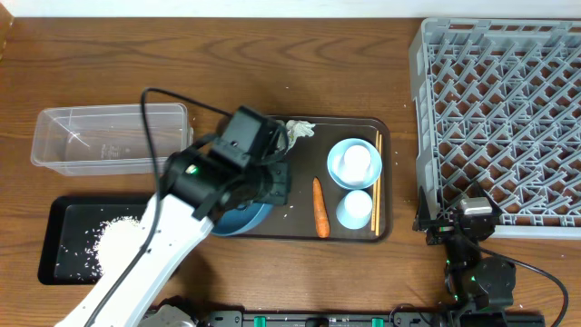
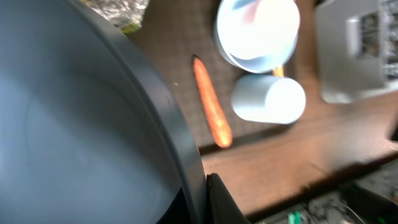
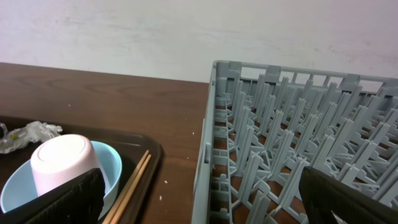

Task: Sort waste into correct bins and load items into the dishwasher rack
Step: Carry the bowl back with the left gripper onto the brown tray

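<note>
Overhead: rim of dark-blue bowl is pinched by left gripper at left end of brown tray; carrot lies just right. Right gripper is spread wide, empty, by near-left corner of rack. L wrist: rim is seen clamped at a finger. R wrist: rack right, light-blue bowl left.

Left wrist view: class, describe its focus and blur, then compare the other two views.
Left wrist: the dark-blue bowl fills the near frame, soft and featureless; the carrot and pale cup are blurred too. Overhead: even light, crisp edges, rice grains distinct. Right wrist: rack pegs sharp.
</note>
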`<state>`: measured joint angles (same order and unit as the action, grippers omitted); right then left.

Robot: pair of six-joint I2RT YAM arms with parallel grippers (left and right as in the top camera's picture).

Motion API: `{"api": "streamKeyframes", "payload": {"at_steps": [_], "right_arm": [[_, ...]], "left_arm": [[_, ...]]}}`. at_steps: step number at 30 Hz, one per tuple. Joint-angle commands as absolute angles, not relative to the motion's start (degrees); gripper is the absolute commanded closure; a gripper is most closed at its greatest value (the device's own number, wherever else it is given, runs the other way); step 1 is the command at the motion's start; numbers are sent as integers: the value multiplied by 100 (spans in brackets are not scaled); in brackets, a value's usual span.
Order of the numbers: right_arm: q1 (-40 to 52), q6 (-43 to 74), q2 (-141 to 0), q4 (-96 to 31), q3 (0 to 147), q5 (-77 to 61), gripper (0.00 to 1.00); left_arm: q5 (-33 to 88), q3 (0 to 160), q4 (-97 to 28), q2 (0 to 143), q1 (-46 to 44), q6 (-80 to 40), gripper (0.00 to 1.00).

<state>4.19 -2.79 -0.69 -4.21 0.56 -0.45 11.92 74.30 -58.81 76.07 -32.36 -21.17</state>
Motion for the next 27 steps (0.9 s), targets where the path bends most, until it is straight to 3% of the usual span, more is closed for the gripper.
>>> {"api": "streamKeyframes", "payload": {"at_steps": [1, 27], "right_arm": [[366, -353, -34, -427, 32, -27, 1], [366, -351, -34, -427, 32, -27, 1]], "left_arm": [[786, 7524, -5817, 7992, -3293, -2176, 94], [-242, 7481, -5022, 9966, -3863, -2047, 94]]}}
